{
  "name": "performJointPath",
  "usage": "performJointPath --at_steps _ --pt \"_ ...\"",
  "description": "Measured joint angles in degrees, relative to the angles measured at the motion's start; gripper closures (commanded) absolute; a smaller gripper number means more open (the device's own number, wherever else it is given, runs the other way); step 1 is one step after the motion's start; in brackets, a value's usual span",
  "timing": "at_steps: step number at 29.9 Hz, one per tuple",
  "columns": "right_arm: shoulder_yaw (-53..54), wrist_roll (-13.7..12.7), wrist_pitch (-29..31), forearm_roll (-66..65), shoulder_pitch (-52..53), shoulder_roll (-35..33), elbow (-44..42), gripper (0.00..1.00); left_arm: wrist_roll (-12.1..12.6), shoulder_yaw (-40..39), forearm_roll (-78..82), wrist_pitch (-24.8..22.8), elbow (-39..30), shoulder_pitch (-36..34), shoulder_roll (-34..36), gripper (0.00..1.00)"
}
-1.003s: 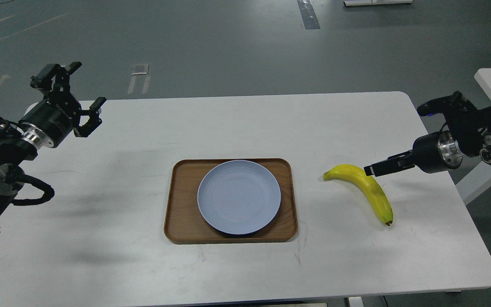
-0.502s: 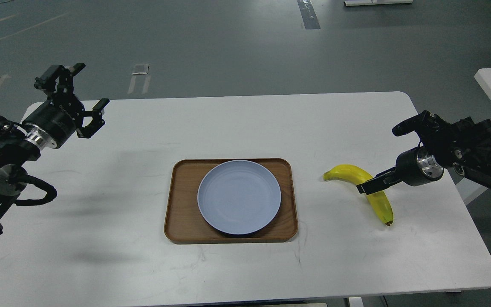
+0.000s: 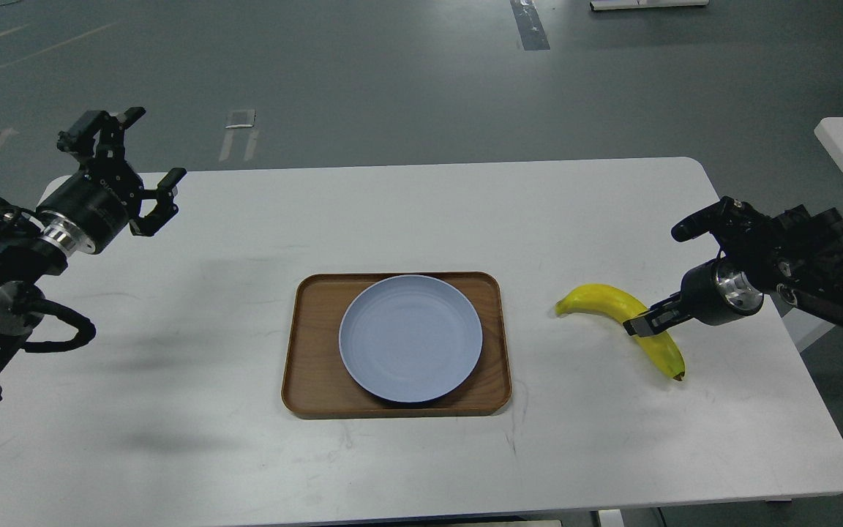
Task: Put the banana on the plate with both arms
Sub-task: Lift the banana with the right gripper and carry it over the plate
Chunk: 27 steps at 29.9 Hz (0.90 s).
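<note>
Head view looks down on a white table [image 3: 407, 212] that fills most of the frame, with grey floor beyond it along the top. At the centre sits a brown wooden tray [image 3: 304, 366], and the pale blue-grey plate [image 3: 410, 338] rests inside it, bare on top. The banana [image 3: 615, 304] lies on the table at centre right, well apart from the tray and plate, its greenish stem end pointing toward the tray and its dark tip toward the lower right.

The right gripper [image 3: 645, 324] reaches in from the right edge of the frame and meets the banana at the middle of its curve; one dark finger lies across the yellow skin (the other finger cannot be made out), so it cannot be told whether the pincer is apart or closed on the fruit.

The left gripper [image 3: 147, 157] hangs in the upper left of the frame, above the table's far left corner, its two fingers [image 3: 129, 116] spread wide apart with nothing between them. It is well apart from the tray, plate and banana.
</note>
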Motion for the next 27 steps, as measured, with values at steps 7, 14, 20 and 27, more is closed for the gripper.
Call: performJointPath --at_steps 7,14,20,27 --pt "0.5 0.0 0.1 0.8 7.9 -2.2 2.7 0.99 0.0 0.0 0.0 0.0 -0.2 -0.1 0.3 0.02" --pt "0.4 0.0 1.5 7.1 16.8 2.8 5.4 0.98 0.0 0.1 0.0 0.0 -0.4 -0.5 0.4 0.02" --pt "-0.4 0.0 2.1 11.4 18.3 14.4 4.0 0.97 0.1 0.2 0.0 0.0 -0.4 -0.9 0.1 0.02" --pt "-4.8 0.0 2.1 13.8 15.7 26.5 -1.8 0.96 0.2 0.3 0.0 0.0 -0.4 -1.0 0.4 0.02"
